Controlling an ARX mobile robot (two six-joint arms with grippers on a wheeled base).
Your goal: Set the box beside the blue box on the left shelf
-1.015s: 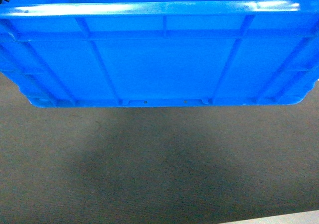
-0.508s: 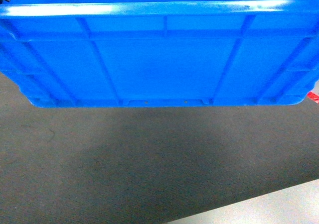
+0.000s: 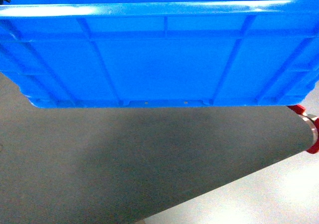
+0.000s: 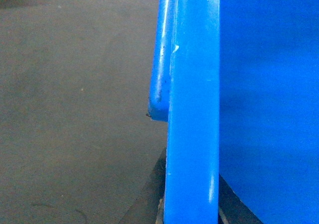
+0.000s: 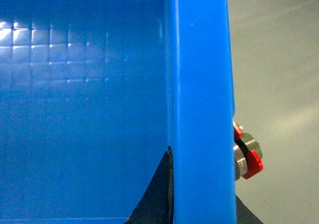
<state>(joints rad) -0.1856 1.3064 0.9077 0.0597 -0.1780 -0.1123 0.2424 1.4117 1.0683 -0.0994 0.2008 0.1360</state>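
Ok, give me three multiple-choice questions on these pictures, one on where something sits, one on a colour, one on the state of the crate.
1. Where is the red part in the head view?
A. top left
B. right edge, below the crate's corner
C. bottom centre

2. What colour is the crate?
A. bright blue
B. green
C. yellow

3. The crate is:
A. flat on the floor
B. held up above the floor
C. upside down

B: it peeks out under the right corner.
A: all views show blue.
B: floor shows beneath its bottom edge.
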